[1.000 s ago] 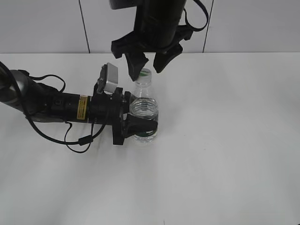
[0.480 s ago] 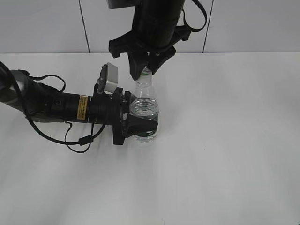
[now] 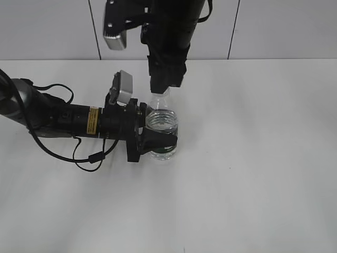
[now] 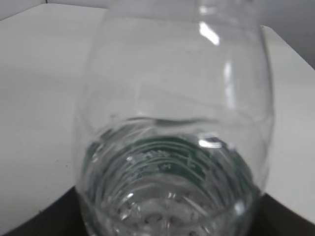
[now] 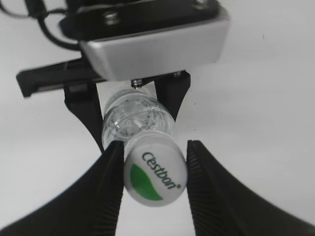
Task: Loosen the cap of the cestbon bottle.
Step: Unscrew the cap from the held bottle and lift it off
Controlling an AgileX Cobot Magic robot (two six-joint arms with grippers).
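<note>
Right wrist view — cap (image 5: pixel 155 170) reads "Cestbon" | right pincer (image 5: pixel 153 169) clenched on it | left pincer (image 3: pixel 158 141) grasping cestbon bottle (image 3: pixel 160 129)

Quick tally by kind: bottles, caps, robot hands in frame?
Bottles: 1, the cestbon bottle, held by the left hand.
Caps: 1, the cap, between the right hand fingers.
Hands: 2.
Total: 4.

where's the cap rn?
Right wrist view, low centre: the cap sits on the cestbon bottle, between the right gripper fingers.
</note>
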